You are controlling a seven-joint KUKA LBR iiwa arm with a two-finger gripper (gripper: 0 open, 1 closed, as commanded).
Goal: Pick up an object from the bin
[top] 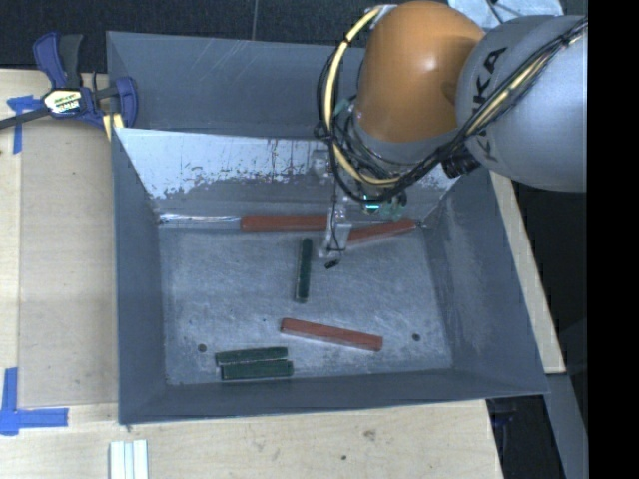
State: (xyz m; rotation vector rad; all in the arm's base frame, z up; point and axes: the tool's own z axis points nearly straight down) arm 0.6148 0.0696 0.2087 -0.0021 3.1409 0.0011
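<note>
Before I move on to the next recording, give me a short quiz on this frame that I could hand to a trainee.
1. True or false: the claw hangs close beside the lone dark green stick in the middle of the bin.
2. Where does the pair of dark green sticks lie? A) by the near wall, towards the view's left; B) against the far wall; C) under the claw.
3. Fill in: the flat stick next to that pair, on the view's right, is ____ in colour.

Key: 1 true; 2 A; 3 reddish-brown.
</note>
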